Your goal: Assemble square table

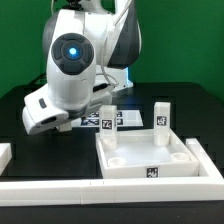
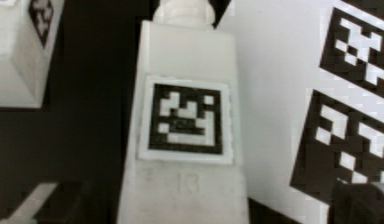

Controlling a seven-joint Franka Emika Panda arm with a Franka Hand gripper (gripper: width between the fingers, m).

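Note:
The square table slab (image 1: 150, 158) lies flat at the front on the exterior view's right, with its raised rim and corner sockets facing up. One white tagged leg (image 1: 107, 118) stands upright in its back left corner socket, clear of my gripper (image 1: 90, 120), which reaches in low from the exterior view's left. In the wrist view a different leg (image 2: 185, 115), lying on the table, fills the middle and runs out at the edge where my jaws are. My fingers are open and do not grip it. A second leg (image 1: 161, 116) stands further to the exterior view's right. Another leg (image 2: 20, 50) shows beside the close one.
The marker board (image 1: 127, 118) lies behind the legs and also shows in the wrist view (image 2: 349, 100). A long white rail (image 1: 100, 190) runs along the front, with another piece (image 1: 5, 155) at the exterior view's left. The table surface is black.

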